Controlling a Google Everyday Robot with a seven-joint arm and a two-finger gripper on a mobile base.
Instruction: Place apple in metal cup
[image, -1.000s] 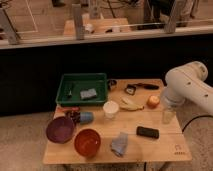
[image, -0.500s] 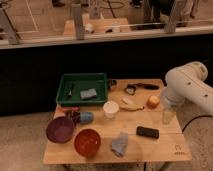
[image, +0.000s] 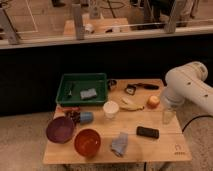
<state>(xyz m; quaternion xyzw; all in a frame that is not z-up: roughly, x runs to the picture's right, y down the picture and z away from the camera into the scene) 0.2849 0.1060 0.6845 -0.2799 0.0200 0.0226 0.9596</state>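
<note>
The apple (image: 153, 101), yellow-orange with a red blush, lies on the wooden table (image: 165, 147) near its right side, just right of the banana (image: 130, 104). The metal cup (image: 112, 84), small and dark, stands at the back of the table against the right end of the green tray (image: 70, 80). My white arm (image: 187, 85) comes in from the right. My gripper (image: 168, 116) hangs below it, just right of and in front of the apple, over the table's right edge. It holds nothing that I can see.
The green tray holds a grey sponge (image: 89, 93). A white paper cup (image: 110, 109), a small blue cup (image: 86, 117), a purple bowl (image: 60, 130), an orange-red bowl (image: 87, 141), a grey cloth (image: 119, 144), a black flat device (image: 147, 132) and a black-handled tool (image: 140, 87) lie around.
</note>
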